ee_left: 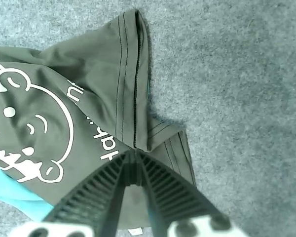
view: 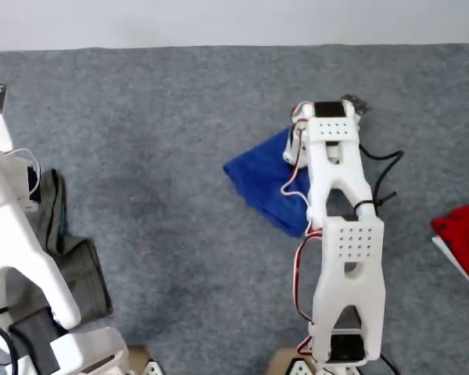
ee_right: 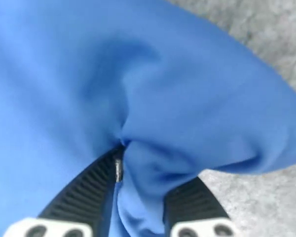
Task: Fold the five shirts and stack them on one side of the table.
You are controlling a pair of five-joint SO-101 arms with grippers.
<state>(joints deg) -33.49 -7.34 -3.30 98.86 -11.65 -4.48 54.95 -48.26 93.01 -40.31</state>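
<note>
Stacked, it seems: grey shirt (ee_left: 89,94) over teal shirt (ee_left: 7,192).
Left fingers (ee_left: 96,190): closed in the air above the grey shirt.
Right fingers (ee_right: 84,190): pinching blue shirt (view: 262,183).
Waiting: red shirt (view: 463,230).

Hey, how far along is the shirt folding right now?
Done: an olive shirt looks folded over a teal shirt at the table's left side, the left claw closed in the air above it. In hand: the right claw pinches the blue shirt, bunched mid-table. Left: that shirt, and a red shirt at the right edge.

The blue shirt (ee_right: 197,98) and grey shirt (ee_left: 89,74) are soft matt cloth; the table covering (view: 164,117) looks rough, felt-like.
</note>
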